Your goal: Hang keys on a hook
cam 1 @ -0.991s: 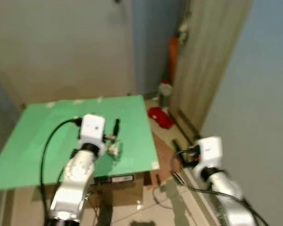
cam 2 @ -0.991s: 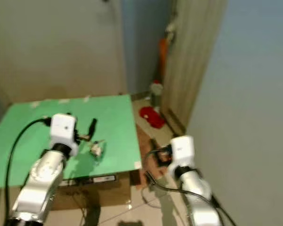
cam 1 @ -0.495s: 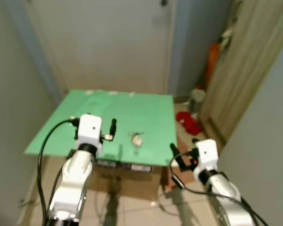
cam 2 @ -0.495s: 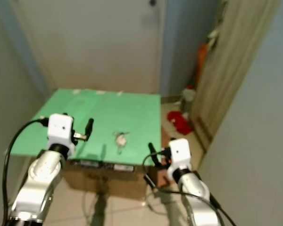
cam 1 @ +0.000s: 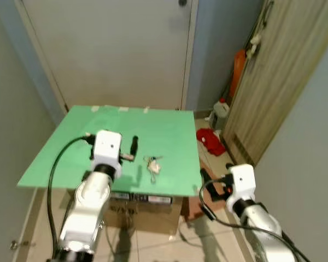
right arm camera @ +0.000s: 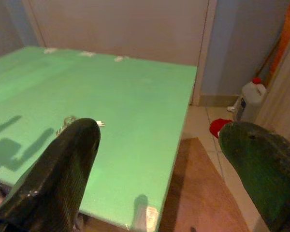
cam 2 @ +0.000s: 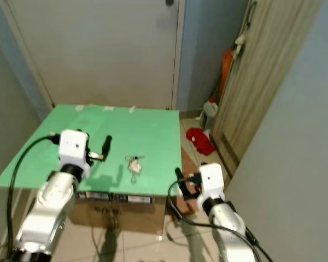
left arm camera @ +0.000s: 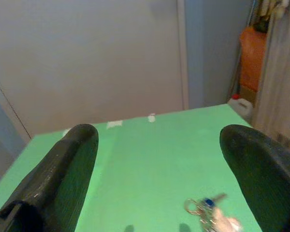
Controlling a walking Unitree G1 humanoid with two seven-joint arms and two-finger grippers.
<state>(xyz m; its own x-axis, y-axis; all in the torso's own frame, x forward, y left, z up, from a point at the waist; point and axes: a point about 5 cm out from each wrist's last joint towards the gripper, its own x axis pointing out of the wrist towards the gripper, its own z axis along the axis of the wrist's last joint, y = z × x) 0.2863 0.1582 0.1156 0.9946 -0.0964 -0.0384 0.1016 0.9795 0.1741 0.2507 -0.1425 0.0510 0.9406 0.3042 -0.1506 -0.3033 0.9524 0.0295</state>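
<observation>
A small bunch of keys (cam 1: 152, 164) lies on the green table (cam 1: 93, 123) near its front edge, and also appears low in the left wrist view (left arm camera: 210, 215). My left gripper (cam 1: 134, 146) hovers open over the table just left of the keys, its fingers (left arm camera: 63, 179) spread wide. At the table's front right corner, off the edge, my right gripper (cam 1: 203, 176) is held open, and the keys (right arm camera: 67, 121) lie to the left of it. A small dark fitting (cam 1: 182, 3) sits high on the door behind; I cannot tell if it is a hook.
A cardboard box (cam 1: 145, 210) stands under the table. A wooden panel (cam 1: 273, 82) and a blue-grey wall close the right side. On the floor by it are a red cloth (cam 1: 210, 139), a white bottle (cam 1: 221, 112) and an orange object (cam 1: 238, 68).
The whole picture has swung and steadied as the camera moved, and the blur is gone. The keys lie in the same spot on the table. Both grippers have moved.
</observation>
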